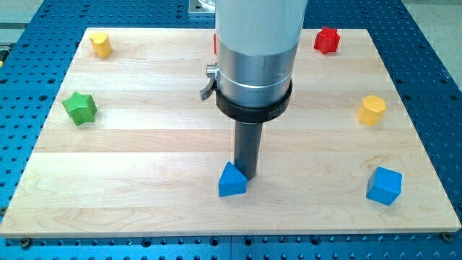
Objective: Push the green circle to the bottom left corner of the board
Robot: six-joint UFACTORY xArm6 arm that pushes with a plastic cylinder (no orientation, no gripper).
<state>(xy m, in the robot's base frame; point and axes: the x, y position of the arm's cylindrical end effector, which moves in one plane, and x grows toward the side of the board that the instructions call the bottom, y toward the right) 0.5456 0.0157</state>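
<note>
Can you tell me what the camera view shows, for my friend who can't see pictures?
My tip touches a blue triangle block near the wooden board's bottom middle. A green star sits left, yellow blocks top left and right, a red block top right, a blue cube bottom right. No green circle shows.

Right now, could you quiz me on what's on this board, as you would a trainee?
1. True or false: my tip is touching a red block.
2. Which block lies closest to my tip? A) green star B) blue triangle C) blue cube
3. How many yellow blocks show on the board?

Key: 1 false. 2 B. 3 two: one at the view's top left, one at the view's right.
</note>
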